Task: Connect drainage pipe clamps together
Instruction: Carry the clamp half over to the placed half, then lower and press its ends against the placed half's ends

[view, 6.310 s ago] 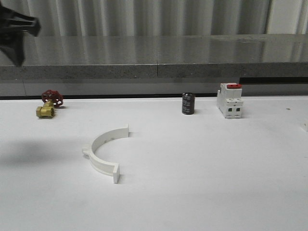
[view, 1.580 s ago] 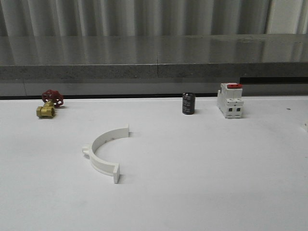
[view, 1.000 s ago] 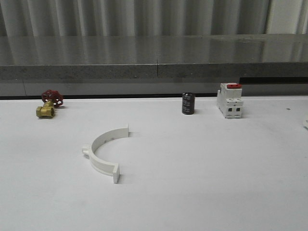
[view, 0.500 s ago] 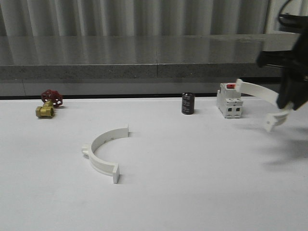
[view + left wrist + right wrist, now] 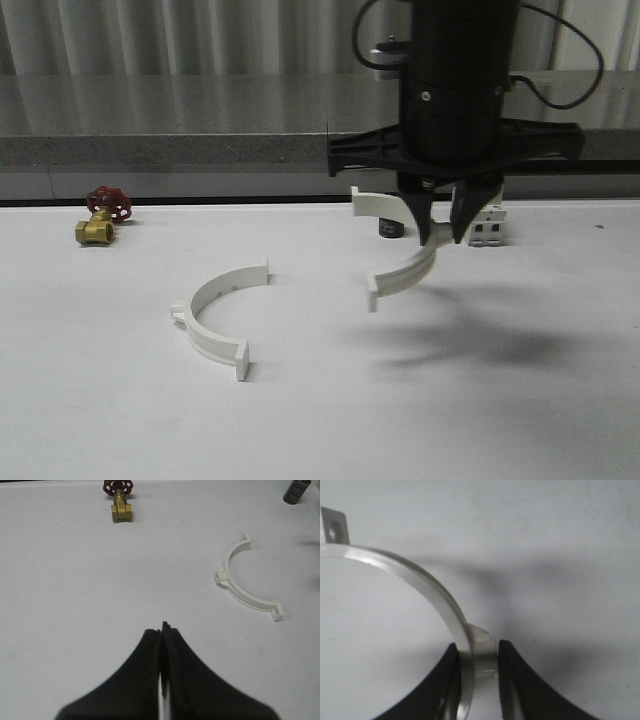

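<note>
Carried inward from the table's right, right gripper (image 5: 444, 238) pinches the held half-clamp (image 5: 400, 272) at mid-arc, aloft; resting half-clamp (image 5: 215, 315) lies left. Probably light, stiff plastic. Left gripper (image 5: 161, 645) closed, empty.

One clamp half (image 5: 214, 316) lies on the worktop (image 5: 320, 420). Left of and behind it sits the valve (image 5: 100, 216). To its right, off the surface, hangs the second clamp half (image 5: 398, 262) in the right claw (image 5: 445, 238). Behind that half stand the cylinder (image 5: 388, 230) and the breaker (image 5: 490, 230).
</note>
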Available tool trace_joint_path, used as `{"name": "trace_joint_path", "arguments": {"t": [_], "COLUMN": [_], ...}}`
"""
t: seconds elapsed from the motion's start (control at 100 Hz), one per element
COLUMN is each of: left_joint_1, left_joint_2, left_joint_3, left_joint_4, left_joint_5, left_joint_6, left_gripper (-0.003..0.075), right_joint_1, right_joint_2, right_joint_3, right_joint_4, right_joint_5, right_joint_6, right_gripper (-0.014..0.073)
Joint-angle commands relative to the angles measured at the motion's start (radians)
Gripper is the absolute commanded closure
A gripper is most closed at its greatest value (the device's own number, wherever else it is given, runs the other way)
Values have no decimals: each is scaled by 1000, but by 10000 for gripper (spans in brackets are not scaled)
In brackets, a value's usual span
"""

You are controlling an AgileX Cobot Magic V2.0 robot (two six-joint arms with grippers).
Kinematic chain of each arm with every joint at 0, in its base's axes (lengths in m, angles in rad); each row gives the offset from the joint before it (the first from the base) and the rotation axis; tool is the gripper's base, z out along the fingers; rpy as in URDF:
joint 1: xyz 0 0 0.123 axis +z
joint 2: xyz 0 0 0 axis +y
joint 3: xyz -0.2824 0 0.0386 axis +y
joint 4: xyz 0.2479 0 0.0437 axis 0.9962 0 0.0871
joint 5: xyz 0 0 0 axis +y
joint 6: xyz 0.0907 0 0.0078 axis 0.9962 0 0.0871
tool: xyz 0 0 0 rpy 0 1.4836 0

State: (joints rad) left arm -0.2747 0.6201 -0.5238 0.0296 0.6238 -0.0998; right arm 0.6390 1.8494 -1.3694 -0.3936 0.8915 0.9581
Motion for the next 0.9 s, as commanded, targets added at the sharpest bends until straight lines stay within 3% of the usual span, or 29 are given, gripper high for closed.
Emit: {"name": "trace_joint_path", "arguments": {"t": [0.0,0.89], "left_joint_1": [-6,-6], "left_joint_2": [0,0], "left_joint_3": [-25,-25], "left_joint_4": [-12,-22], "left_joint_5": [-70,-70], "left_joint_6": [-1,-1], "left_gripper": [741,741], "right_joint_1": [17,61], "right_joint_2": [-17,143], "right_joint_3": [-70,-118], "right_joint_4": [-33,113], "right_joint_5": [-4,-146], "right_joint_6": [11,13], "right_gripper": [628,628]}}
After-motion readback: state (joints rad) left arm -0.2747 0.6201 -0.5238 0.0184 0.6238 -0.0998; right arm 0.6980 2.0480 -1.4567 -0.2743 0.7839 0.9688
